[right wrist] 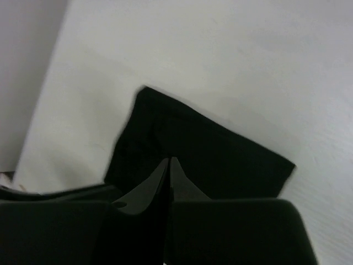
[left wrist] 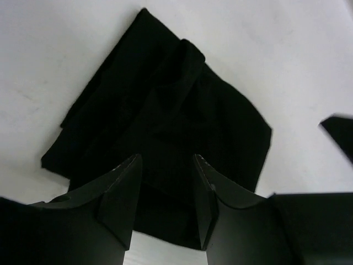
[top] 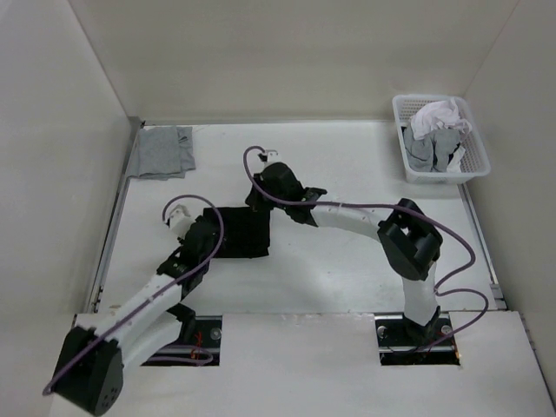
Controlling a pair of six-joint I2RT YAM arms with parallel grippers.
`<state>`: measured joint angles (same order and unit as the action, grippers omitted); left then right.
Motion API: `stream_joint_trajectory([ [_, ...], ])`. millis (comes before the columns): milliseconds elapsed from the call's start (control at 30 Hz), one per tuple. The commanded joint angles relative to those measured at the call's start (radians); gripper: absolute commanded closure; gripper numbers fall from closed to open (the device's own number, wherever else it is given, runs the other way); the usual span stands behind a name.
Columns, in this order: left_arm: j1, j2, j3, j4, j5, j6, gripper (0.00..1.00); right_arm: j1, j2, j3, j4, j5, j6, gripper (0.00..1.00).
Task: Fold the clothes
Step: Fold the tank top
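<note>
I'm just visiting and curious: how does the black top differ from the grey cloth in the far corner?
The black top lies mid-table; the grey cloth sits by the far left wall. The black top is folded into a compact packet; the grey cloth lies looser, with uneven edges. Both rest flat on the table.

Free table (top: 347, 278) lies near and right of the tank top (top: 248, 234); left gripper (left wrist: 165, 159) crowds its left edge, right gripper (right wrist: 169, 160) seemingly its far edge.
</note>
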<state>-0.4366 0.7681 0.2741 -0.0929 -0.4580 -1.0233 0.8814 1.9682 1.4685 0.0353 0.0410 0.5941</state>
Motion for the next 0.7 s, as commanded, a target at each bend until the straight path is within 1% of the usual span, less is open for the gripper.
stream_joint_trajectory([
  [0, 0.012, 0.193, 0.098, 0.257, 0.031, 0.077, 0.60, 0.001, -0.031, -0.131, 0.052, 0.028, 0.027, 0.91],
  [67, 0.049, 0.276, 0.131, 0.298, 0.030, 0.095, 0.60, -0.003, -0.055, -0.198, 0.080, 0.028, 0.033, 0.79],
  [133, 0.077, 0.315, 0.149, 0.329, 0.030, 0.104, 0.60, -0.005, -0.084, -0.267, 0.113, 0.030, 0.042, 0.68],
  [233, 0.112, 0.330, 0.161, 0.351, 0.027, 0.133, 0.61, -0.014, -0.106, -0.342, 0.150, 0.030, 0.067, 0.58],
  [367, 0.153, 0.375, 0.175, 0.354, 0.036, 0.169, 0.61, -0.037, -0.078, -0.373, 0.184, 0.004, 0.114, 0.53],
  [467, 0.172, 0.425, 0.183, 0.361, 0.076, 0.177, 0.61, -0.042, -0.063, -0.376, 0.209, -0.018, 0.133, 0.50],
  [533, 0.178, 0.439, 0.177, 0.384, 0.117, 0.178, 0.61, -0.049, -0.083, -0.398, 0.212, -0.007, 0.136, 0.50],
  [667, 0.195, 0.474, 0.169, 0.423, 0.169, 0.192, 0.61, -0.071, -0.176, -0.490, 0.259, -0.007, 0.145, 0.45],
])
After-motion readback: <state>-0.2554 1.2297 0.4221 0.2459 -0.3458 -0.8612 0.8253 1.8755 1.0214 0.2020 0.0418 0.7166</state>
